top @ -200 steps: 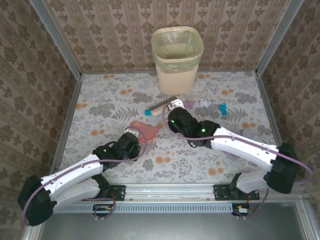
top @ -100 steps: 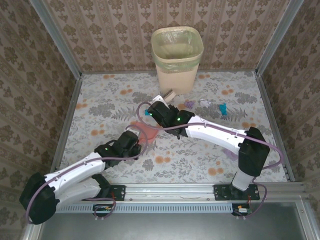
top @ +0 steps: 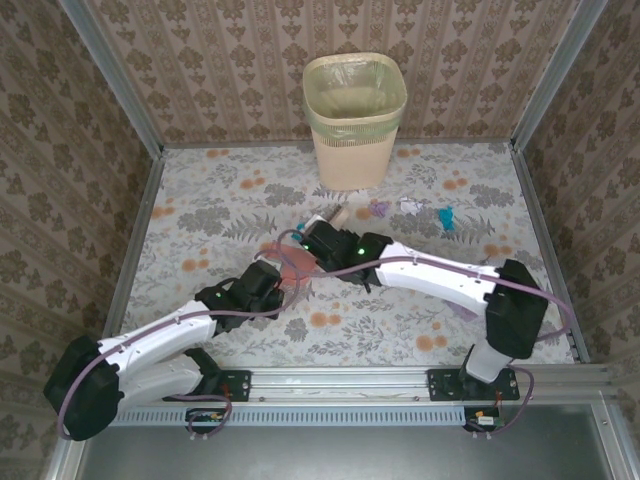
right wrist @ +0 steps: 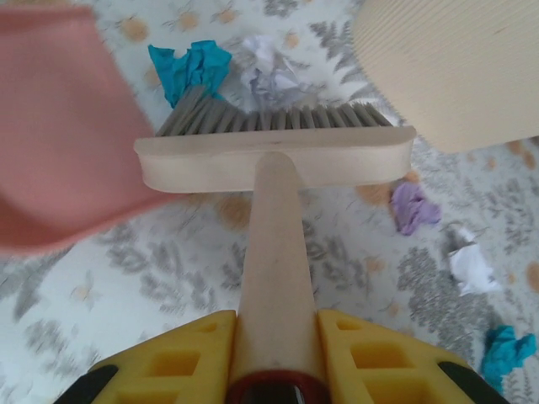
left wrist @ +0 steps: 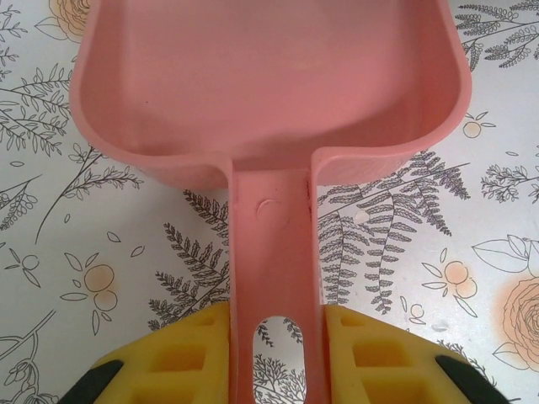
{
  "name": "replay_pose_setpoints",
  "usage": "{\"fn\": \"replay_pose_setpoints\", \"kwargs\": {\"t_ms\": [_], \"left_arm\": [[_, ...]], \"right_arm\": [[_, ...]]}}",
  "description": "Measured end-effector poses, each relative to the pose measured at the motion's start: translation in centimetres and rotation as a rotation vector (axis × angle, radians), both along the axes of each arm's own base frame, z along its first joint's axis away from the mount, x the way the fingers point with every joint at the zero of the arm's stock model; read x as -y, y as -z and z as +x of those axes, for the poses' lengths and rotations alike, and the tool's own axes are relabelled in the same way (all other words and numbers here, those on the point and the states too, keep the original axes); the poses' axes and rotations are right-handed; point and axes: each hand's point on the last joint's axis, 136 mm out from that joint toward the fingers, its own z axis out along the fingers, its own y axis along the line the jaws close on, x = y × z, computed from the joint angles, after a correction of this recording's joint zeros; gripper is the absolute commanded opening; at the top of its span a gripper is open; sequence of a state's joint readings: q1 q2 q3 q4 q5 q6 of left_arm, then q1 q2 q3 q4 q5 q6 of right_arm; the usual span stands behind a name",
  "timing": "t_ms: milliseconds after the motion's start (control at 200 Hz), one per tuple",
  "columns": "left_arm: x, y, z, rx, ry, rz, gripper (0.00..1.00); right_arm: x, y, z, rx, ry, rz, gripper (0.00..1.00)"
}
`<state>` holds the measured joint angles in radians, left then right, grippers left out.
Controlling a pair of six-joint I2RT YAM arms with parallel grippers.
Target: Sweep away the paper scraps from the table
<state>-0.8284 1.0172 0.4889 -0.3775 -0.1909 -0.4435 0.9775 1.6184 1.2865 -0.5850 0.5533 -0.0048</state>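
Right gripper (right wrist: 276, 330) has swung left, clamped on the brush (right wrist: 274, 156), now beside the pink dustpan (left wrist: 269, 84) gripped by the left gripper (left wrist: 274, 337). Paper scraps (top: 410, 205) lie near the bin on the table.

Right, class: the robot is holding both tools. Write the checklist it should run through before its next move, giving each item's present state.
1. Left gripper shut on dustpan handle: ok.
2. Right gripper shut on brush handle: ok.
3. Brush near teal scrap: ok.
4. Dustpan lip flat on table: cannot tell.
5. All scraps in dustpan: not ok; purple scrap lies on the table.
6. Bin upright: ok.
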Motion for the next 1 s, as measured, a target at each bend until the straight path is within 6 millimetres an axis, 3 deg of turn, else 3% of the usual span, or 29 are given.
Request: {"fn": "replay_pose_setpoints", "kwargs": {"t_ms": [180, 360, 550, 725, 870, 1000], "left_arm": [[0.1, -0.2, 0.1, 0.010, -0.002, -0.006, 0.00], [0.1, -0.5, 0.2, 0.019, -0.002, -0.016, 0.00], [0.1, -0.5, 0.2, 0.018, -0.005, -0.017, 0.00], [0.0, -0.5, 0.3, 0.019, -0.007, -0.017, 0.00], [0.0, -0.6, 0.3, 0.019, -0.007, -0.018, 0.00], [0.0, -0.6, 0.3, 0.019, -0.007, -0.018, 0.00]], "right_arm": [[0.8, -1.8, -3.2, -0.010, -0.069, 0.084, 0.00], [1.9, -4.4, -3.7, 0.055, -0.055, 0.191, 0.00], [2.9, -5.8, -1.2, 0.113, 0.060, 0.240, 0.00], [1.1, -6.0, 2.0, 0.131, 0.117, 0.239, 0.00], [-1.6, -4.3, 4.4, 0.121, 0.130, 0.189, 0.00], [-2.7, -1.8, 5.1, 0.085, 0.125, 0.131, 0.00]]}}
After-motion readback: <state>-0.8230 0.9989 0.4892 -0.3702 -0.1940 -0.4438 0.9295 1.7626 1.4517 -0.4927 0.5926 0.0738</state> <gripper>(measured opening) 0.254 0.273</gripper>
